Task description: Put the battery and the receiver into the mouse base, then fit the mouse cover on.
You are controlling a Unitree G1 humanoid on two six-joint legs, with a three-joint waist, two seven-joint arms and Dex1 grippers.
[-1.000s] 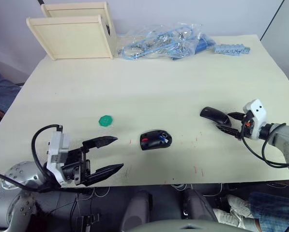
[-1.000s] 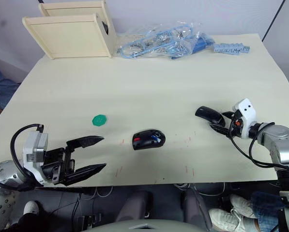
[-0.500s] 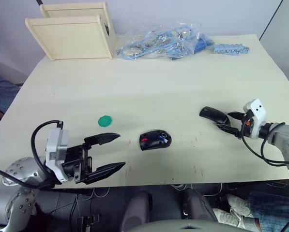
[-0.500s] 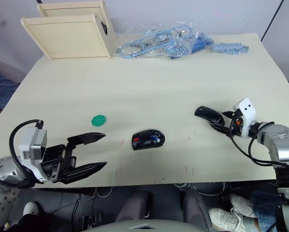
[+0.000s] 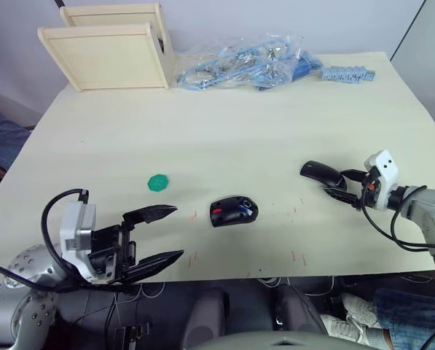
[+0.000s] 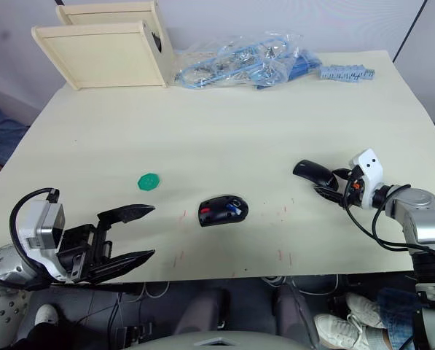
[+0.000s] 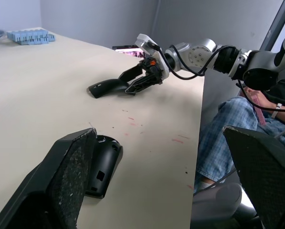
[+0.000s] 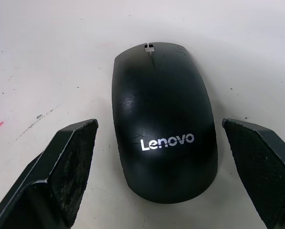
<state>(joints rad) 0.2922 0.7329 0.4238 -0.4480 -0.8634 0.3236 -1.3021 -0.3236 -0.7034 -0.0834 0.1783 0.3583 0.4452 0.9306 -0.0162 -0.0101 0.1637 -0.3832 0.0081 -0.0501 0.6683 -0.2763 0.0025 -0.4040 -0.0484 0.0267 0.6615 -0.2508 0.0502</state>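
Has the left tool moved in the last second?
Yes, slightly. The left tool, open, has pulled back toward the table's near edge, away from the green disc and mouse base.

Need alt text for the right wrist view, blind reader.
A smooth black mouse cover with a white Lenovo logo lies on a pale table, between the two open black fingers of the right gripper, which do not touch it. A small notch marks the cover's far end, and one short red mark is on the table beside it.
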